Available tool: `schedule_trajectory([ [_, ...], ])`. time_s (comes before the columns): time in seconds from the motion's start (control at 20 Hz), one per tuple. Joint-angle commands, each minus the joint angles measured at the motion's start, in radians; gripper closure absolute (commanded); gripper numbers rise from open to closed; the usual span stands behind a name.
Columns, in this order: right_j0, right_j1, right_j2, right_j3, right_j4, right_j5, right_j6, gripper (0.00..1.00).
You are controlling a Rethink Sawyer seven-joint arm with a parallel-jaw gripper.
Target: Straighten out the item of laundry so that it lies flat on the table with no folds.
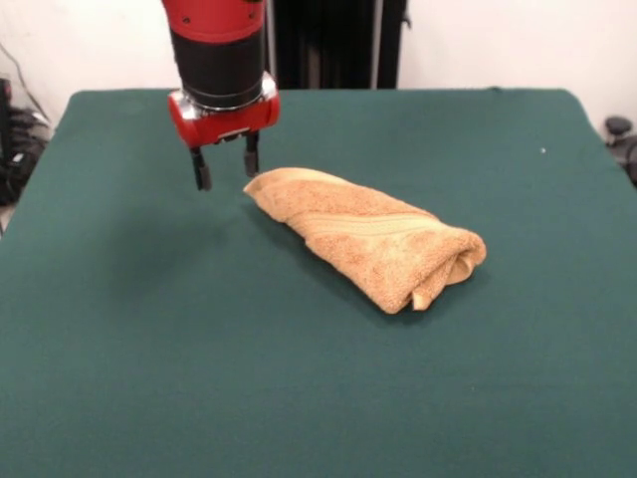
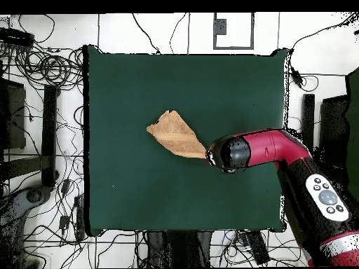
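Towel (image 1: pixel 370 239), golden-tan terry cloth, lies bunched and folded over on itself near the middle of the dark green surface (image 1: pixel 299 398). In the front view it forms a long lump running from the upper left toward the lower right of the frame, with a paler woven band along its top and a rolled, thicker end at the right where the layers curl inward. Its left end tapers to a flatter corner. In the overhead view the towel (image 2: pixel 174 135) shows as a rough wedge slightly left of the frame's centre, its narrow end pointing toward the lower right.

Above the towel's left corner in the front view hangs the tool (image 1: pixel 226 166), mounted under a red and black wrist that enters from the top of the frame. Its two dark fingers (image 1: pixel 201 169) point down and stand apart with nothing between them. The finger on the right in that view is just beside the towel's corner; whether it touches the cloth cannot be told.

Seen from overhead, the red arm (image 2: pixel 270 150) reaches in from the lower right, and its end sits at the towel's narrow tip.
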State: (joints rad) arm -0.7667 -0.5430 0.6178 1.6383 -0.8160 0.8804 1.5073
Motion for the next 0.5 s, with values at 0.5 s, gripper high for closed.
schedule_trajectory([
  [0.5, -0.008, 0.109, 0.042, 0.007, -0.047, 0.027, -0.305, 0.0],
])
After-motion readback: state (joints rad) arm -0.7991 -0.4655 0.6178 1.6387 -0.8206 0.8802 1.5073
